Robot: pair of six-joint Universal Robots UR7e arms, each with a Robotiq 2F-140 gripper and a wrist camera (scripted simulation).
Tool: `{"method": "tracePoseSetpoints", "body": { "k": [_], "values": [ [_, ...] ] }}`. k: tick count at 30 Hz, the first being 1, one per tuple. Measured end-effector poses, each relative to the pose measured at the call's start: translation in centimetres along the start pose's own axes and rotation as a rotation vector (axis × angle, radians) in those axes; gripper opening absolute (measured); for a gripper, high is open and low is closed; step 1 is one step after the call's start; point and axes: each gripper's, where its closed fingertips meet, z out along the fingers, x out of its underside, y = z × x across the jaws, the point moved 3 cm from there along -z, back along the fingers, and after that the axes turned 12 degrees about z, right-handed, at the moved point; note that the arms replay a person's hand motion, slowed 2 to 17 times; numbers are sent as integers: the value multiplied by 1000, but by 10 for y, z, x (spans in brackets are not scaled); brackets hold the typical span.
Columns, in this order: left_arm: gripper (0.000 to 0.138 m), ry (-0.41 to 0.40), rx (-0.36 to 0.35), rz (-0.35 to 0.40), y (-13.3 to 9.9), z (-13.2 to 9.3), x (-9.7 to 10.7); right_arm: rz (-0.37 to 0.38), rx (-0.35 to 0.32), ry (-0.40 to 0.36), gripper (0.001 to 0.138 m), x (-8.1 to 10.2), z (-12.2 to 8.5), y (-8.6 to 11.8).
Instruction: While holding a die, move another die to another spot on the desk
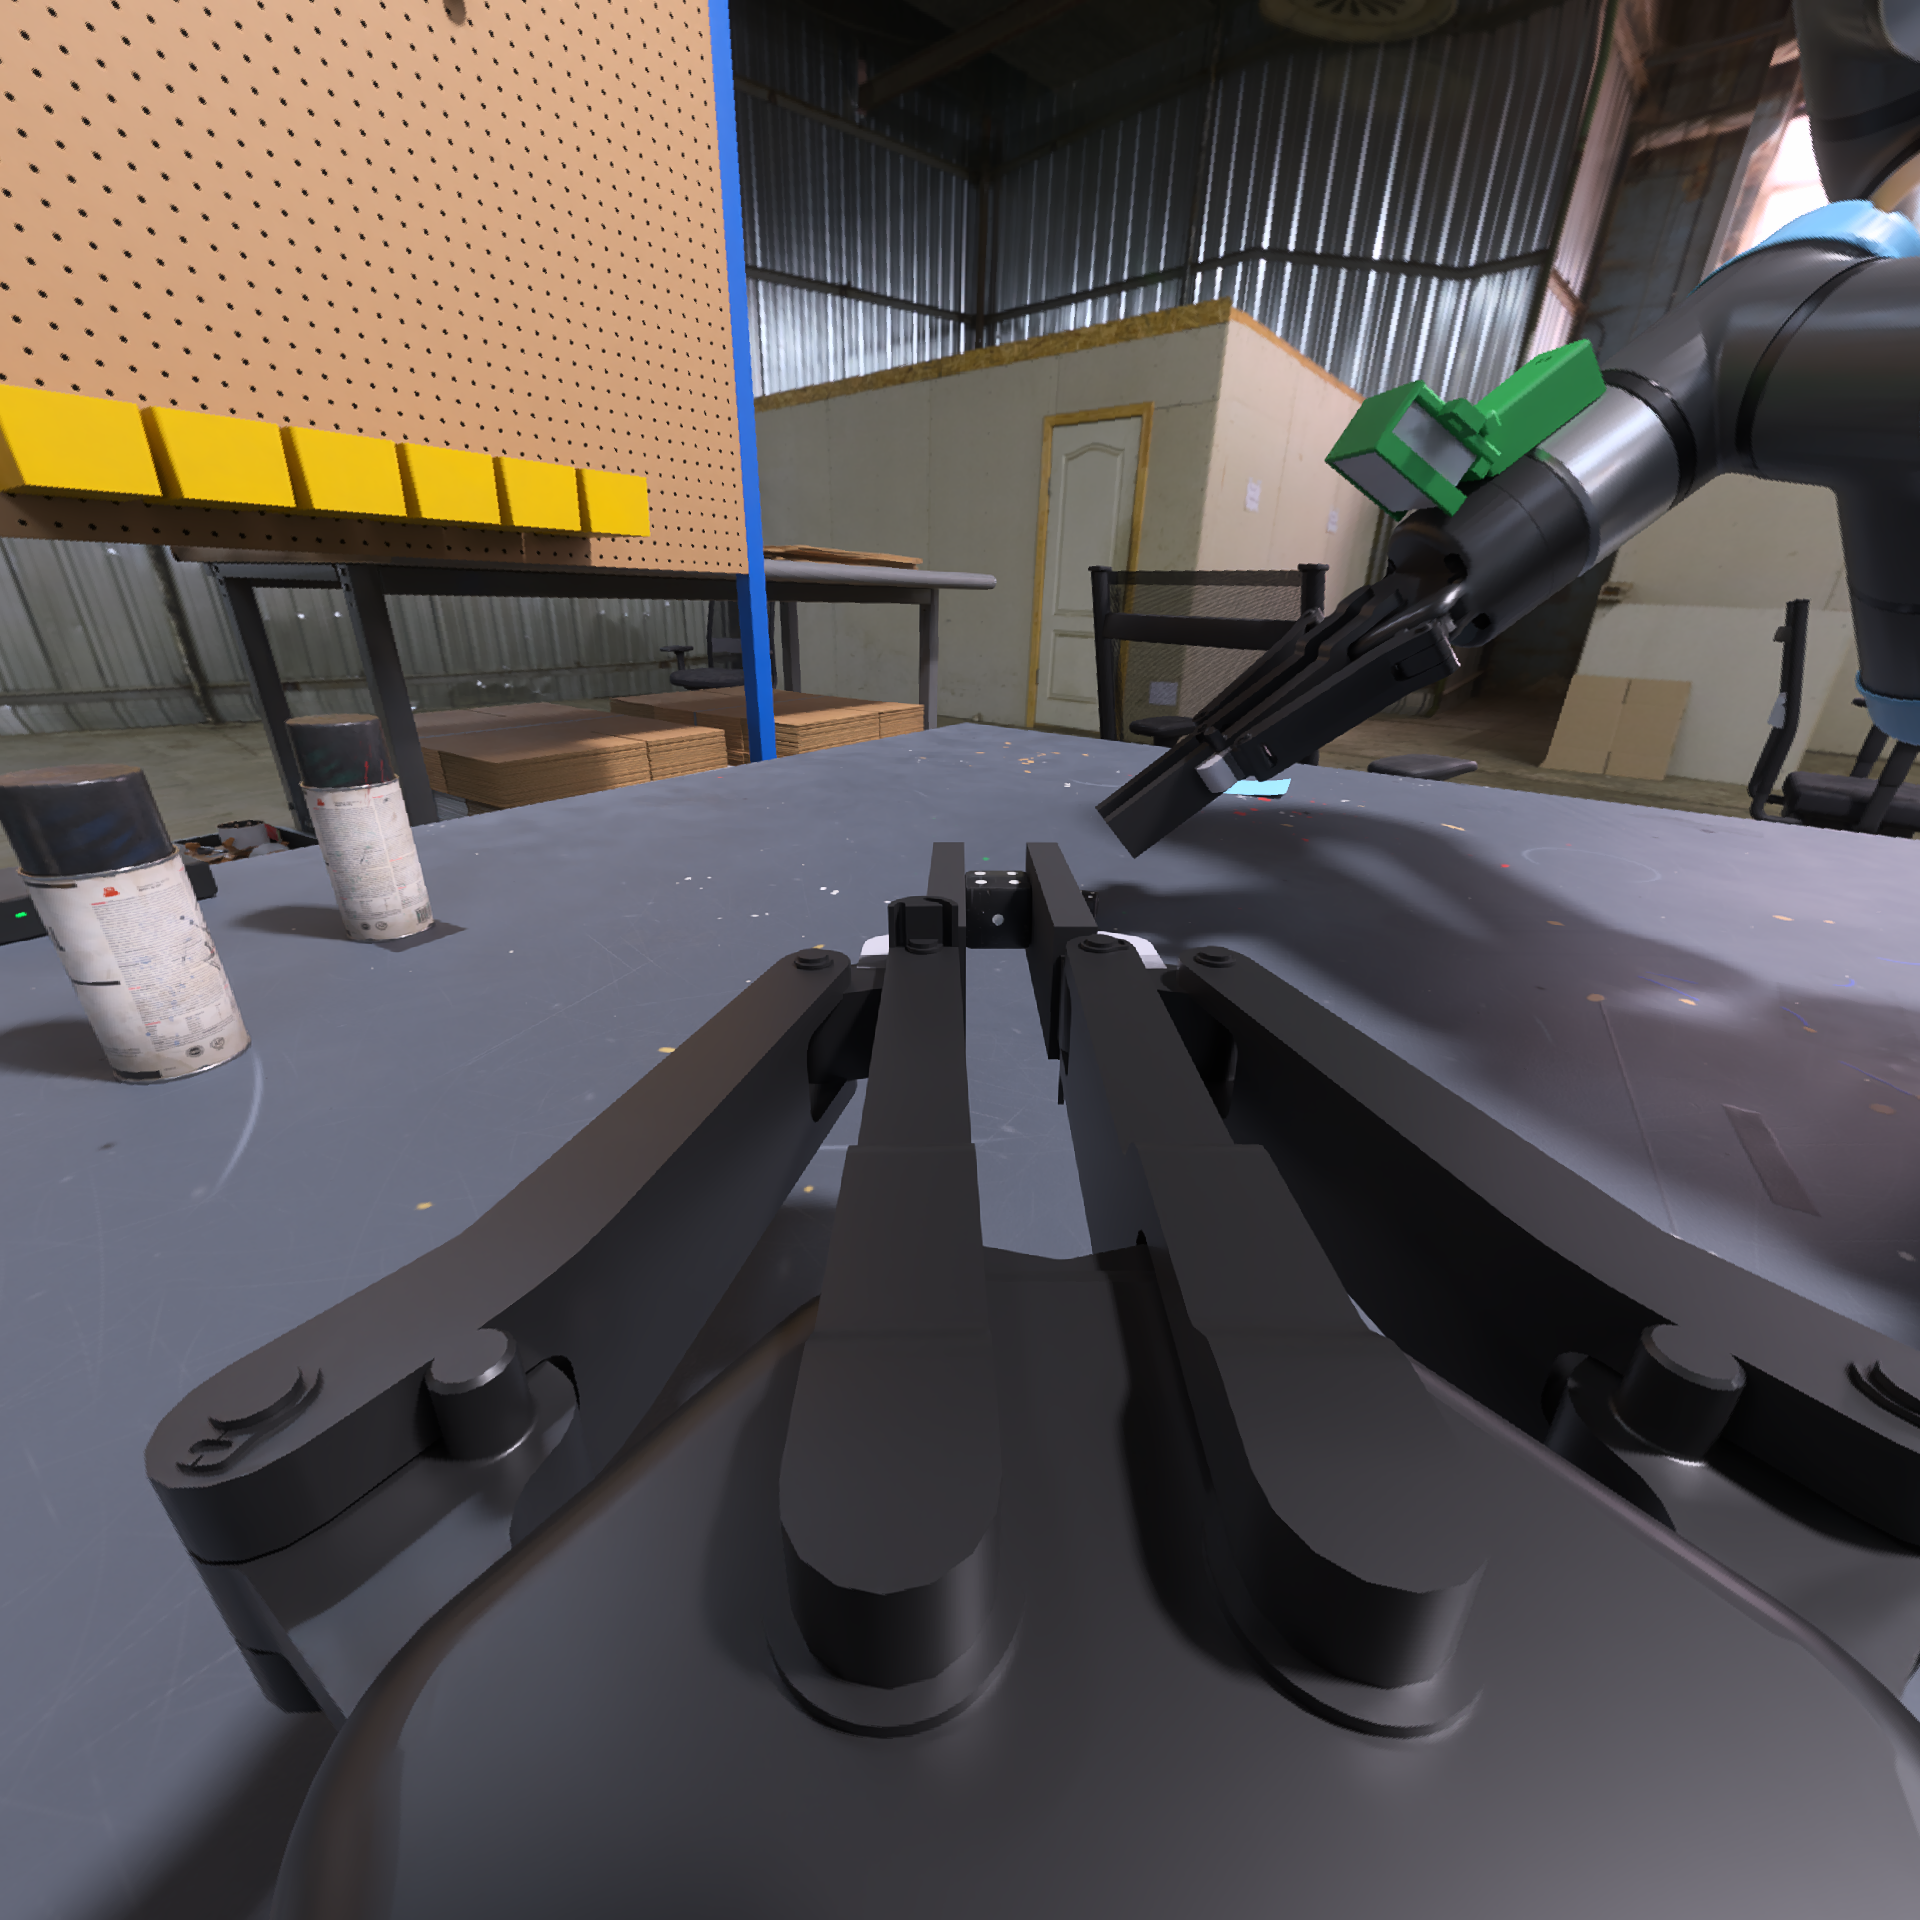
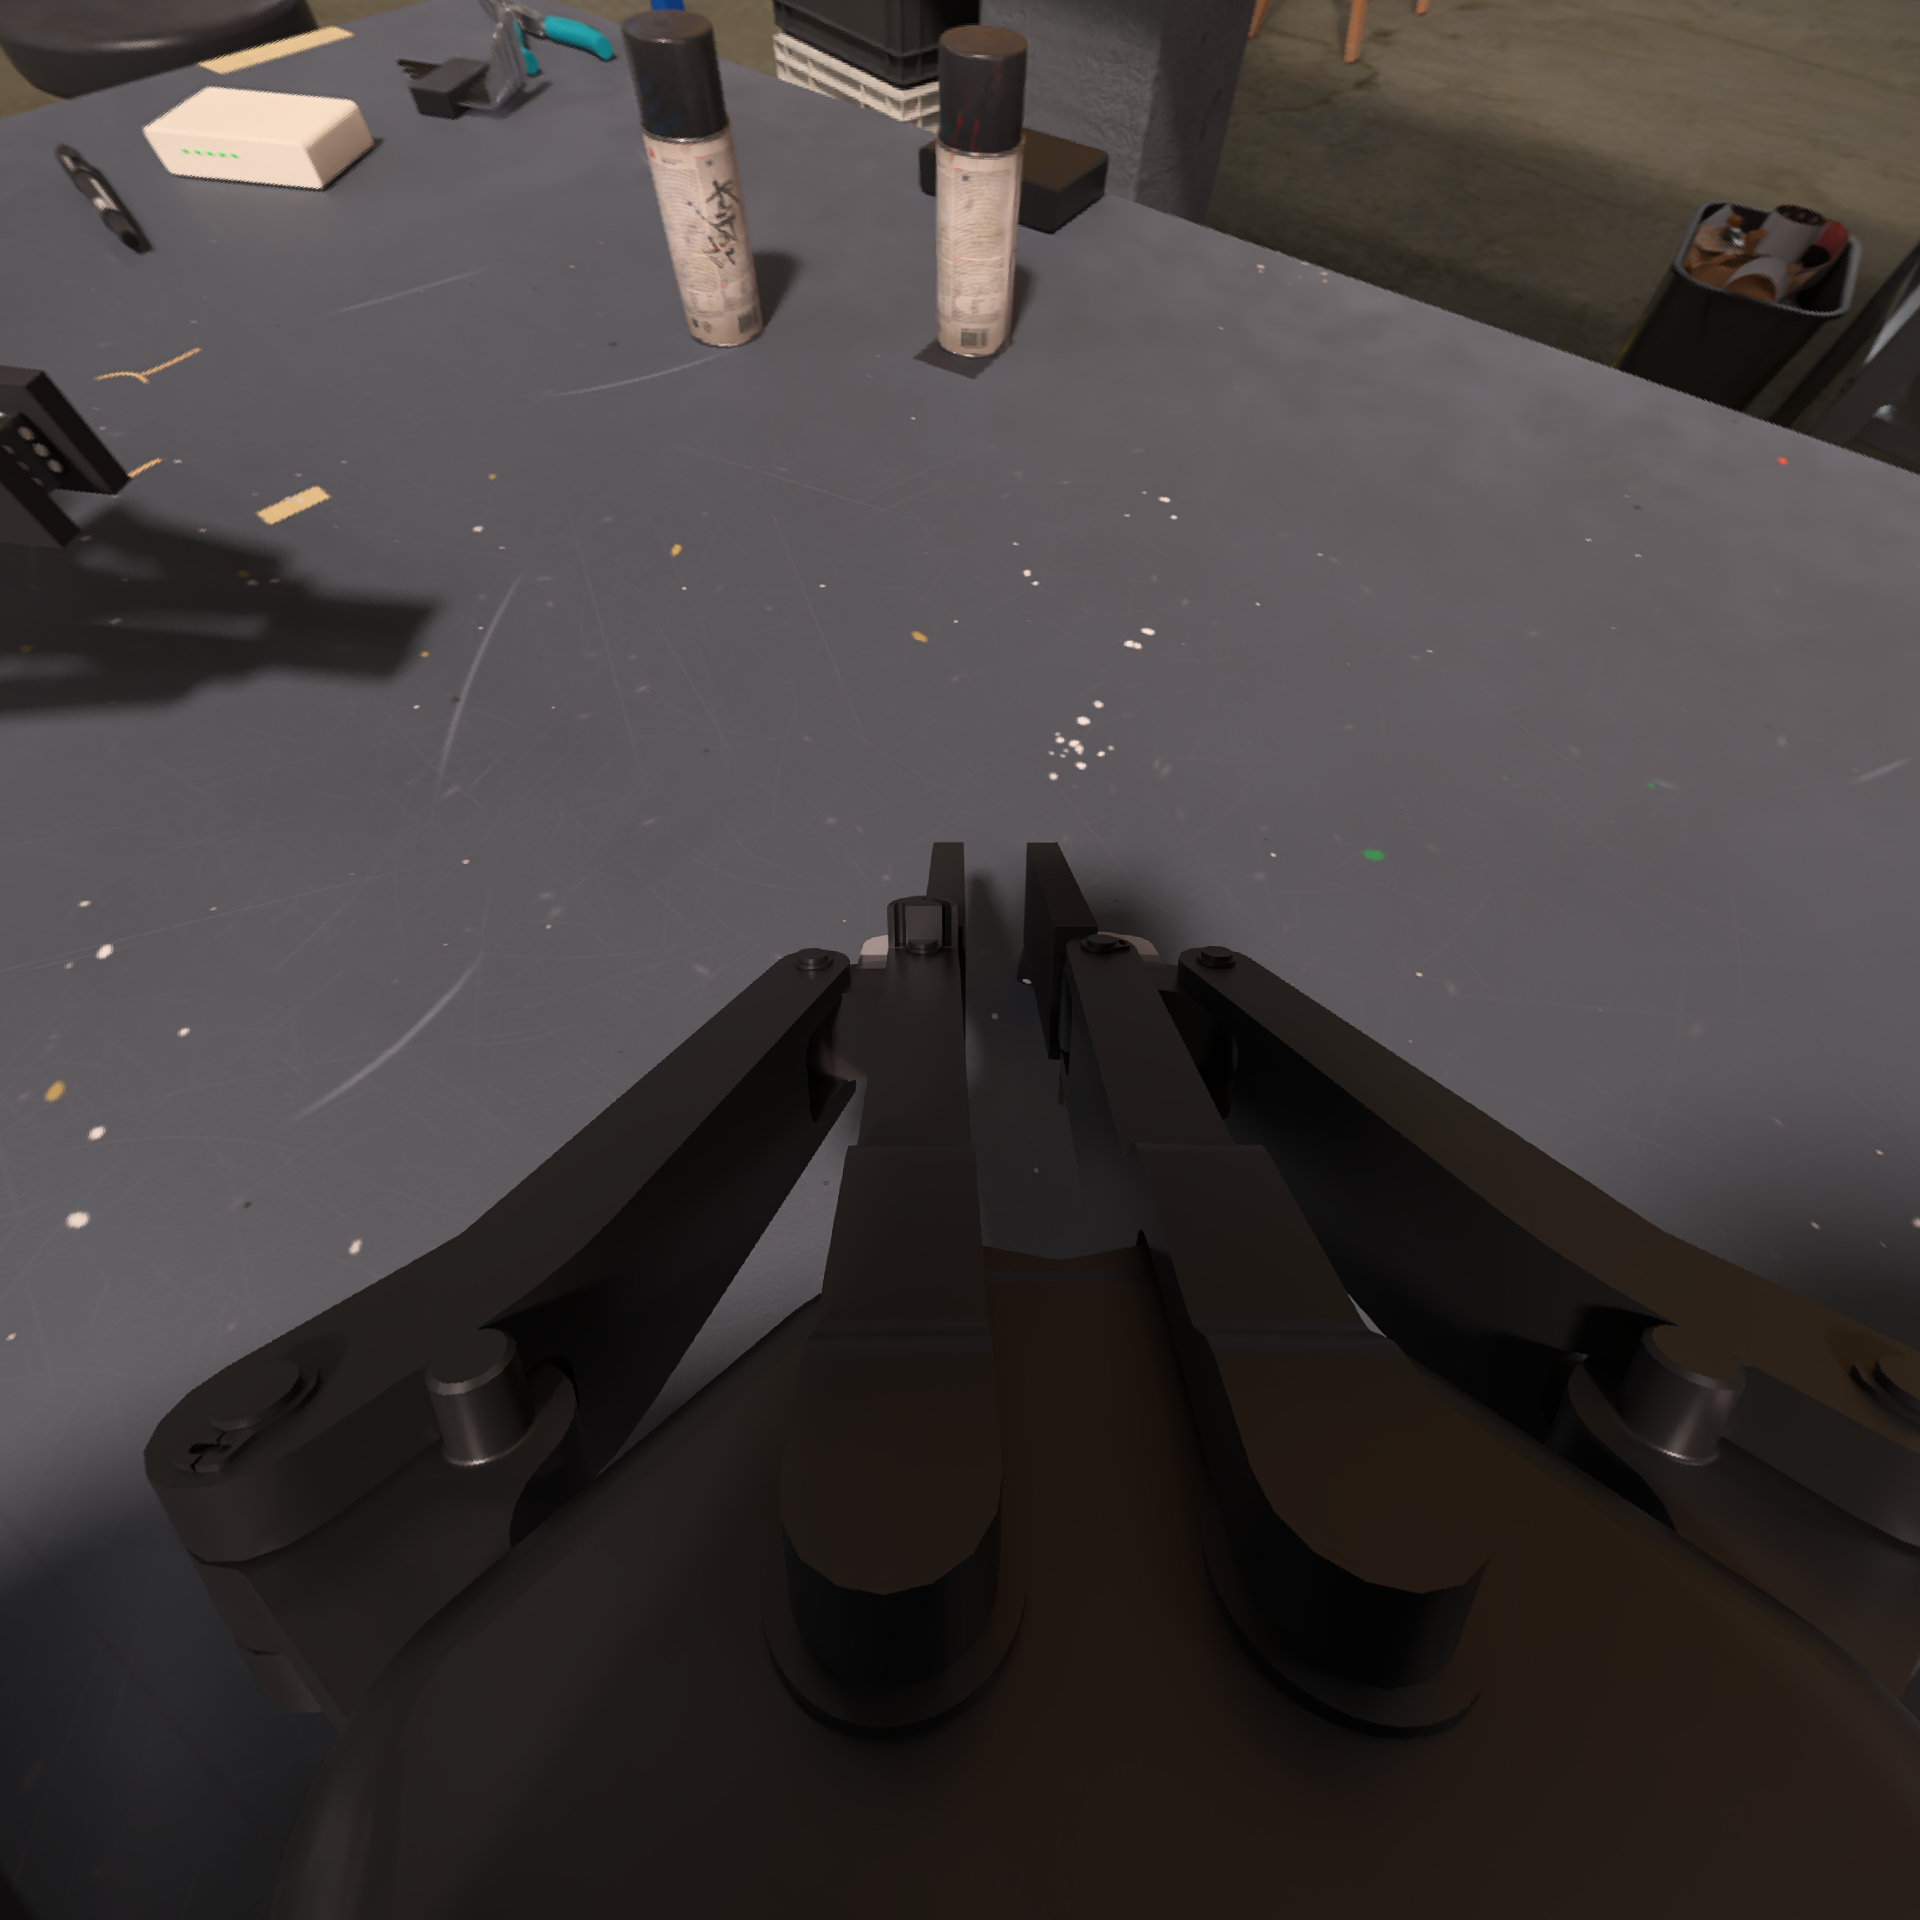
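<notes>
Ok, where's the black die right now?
In the left wrist view, the black die is clamped between the left gripper fingertips above the grey desk, centre frame, with the right gripper just beyond.

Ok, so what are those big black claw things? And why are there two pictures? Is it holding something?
Those claws are a robot's two grippers. Each has two fingers that pinch like tongs. Each arm also has a camera at its wrist, looking forward along its fingers.

One picture comes from the left arm's camera. There the left gripper pinches a small black die with white dots. Farther off, the right gripper leans down toward the grey desk.

The other picture comes from the right arm's camera. Its fingers are close together, and I cannot tell if anything is between them.

On the desk stand two white spray cans with dark caps. Behind them lie a white box with small green lights and a black pen.
</notes>
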Motion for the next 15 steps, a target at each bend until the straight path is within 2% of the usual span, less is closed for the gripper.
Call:
{"method": "tracePoseSetpoints", "body": {
  "k": [15],
  "values": [
    [16, 4, 4, 4, -1, 0, 0, 34, 147, -1, 17, -1, 0, -39]
  ]
}}
